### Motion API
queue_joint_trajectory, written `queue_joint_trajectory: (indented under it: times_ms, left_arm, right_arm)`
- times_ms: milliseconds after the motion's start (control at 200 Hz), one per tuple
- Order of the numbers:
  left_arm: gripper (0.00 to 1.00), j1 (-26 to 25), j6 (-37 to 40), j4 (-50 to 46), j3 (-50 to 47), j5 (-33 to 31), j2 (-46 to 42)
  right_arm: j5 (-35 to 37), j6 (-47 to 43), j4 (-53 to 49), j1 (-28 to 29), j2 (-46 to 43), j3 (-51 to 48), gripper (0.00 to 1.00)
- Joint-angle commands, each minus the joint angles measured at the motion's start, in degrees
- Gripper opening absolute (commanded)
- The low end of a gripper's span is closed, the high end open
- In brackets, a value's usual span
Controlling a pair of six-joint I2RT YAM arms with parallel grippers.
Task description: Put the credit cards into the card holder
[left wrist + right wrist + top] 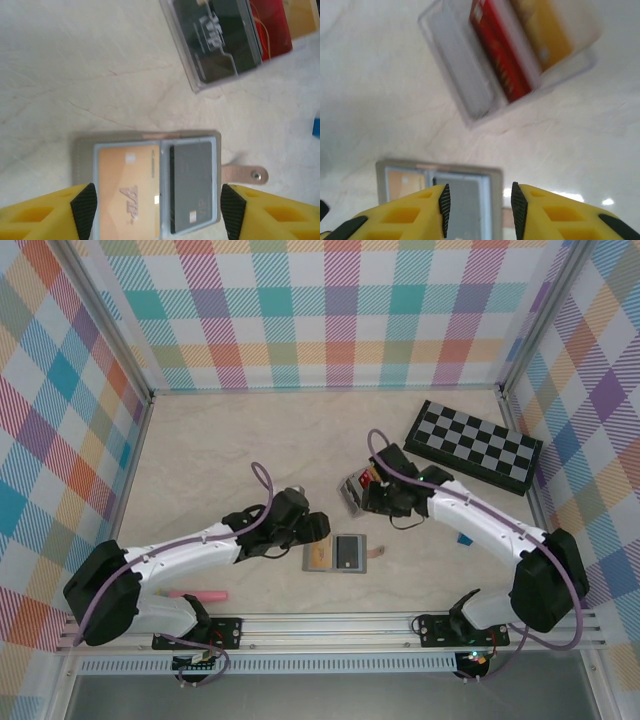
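Your left gripper (158,202) stands wide open and empty, straddling the card holder (85,156), which lies unfolded mid-table with a tan card (127,190) and grey card (192,182) slotted. Your right gripper (481,207), partly open and empty, hovers just beside the tray (462,70) with its red card (502,55).

Card holder (84,160) — lower edge cropped

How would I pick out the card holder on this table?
Start at the chequered board at the far right of the table, then come to the middle. Just nearer than the clear tray of loose cards lies the card holder: flat, grey, opened out, holding a tan card and a dark grey card side by side, a studded strap poking out.
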Motion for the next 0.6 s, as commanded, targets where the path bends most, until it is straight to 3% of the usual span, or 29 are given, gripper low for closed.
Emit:
queue_joint_trajectory:
  times_ms: [0, 290, 595]
  left_arm:
    - [0.71, 3.23, -2.36, 1.1, 0.22, 4.21, 1.22]
    - [0.75, 7.5, -5.85, 3.55, 3.03, 8.19, 6.48]
    - [0.85, 8.46, -7.67, 3.75, 2.76, 7.67, 6.73]
  right_arm:
    - [2.43, -8.35, -3.93, -3.01, 3.48, 4.21, 0.4]
    - [-1.26, -16.85, -4.98, -1.82, 16.42, 15.91, 0.4]
    - [10.59, -22.02, -9.39, 3.04, 27.22, 24.45, 0.42]
